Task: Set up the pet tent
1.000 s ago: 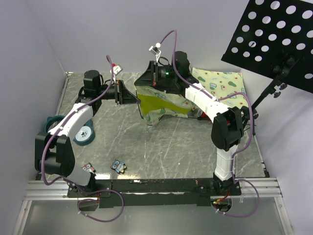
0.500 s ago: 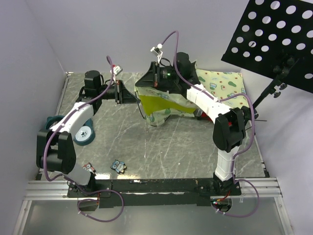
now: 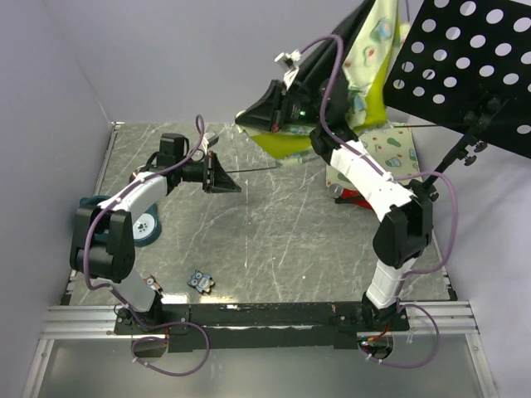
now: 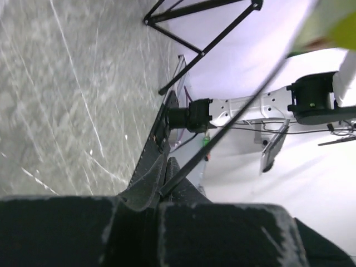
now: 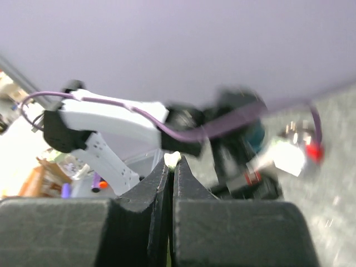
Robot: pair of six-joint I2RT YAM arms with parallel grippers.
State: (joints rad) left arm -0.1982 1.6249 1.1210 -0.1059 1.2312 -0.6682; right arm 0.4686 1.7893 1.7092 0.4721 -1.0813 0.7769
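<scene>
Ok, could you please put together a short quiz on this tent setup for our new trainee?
1. The left claw is shut on: A) a thin pole; B) the printed mat; C) a small toy.
2. True or false: the pet tent lies flat on the table.
3. Which claw holds the pet tent's fabric up in the air?
Key: 1 A. 2 False, it hangs high above the table. 3 The right claw.
</scene>
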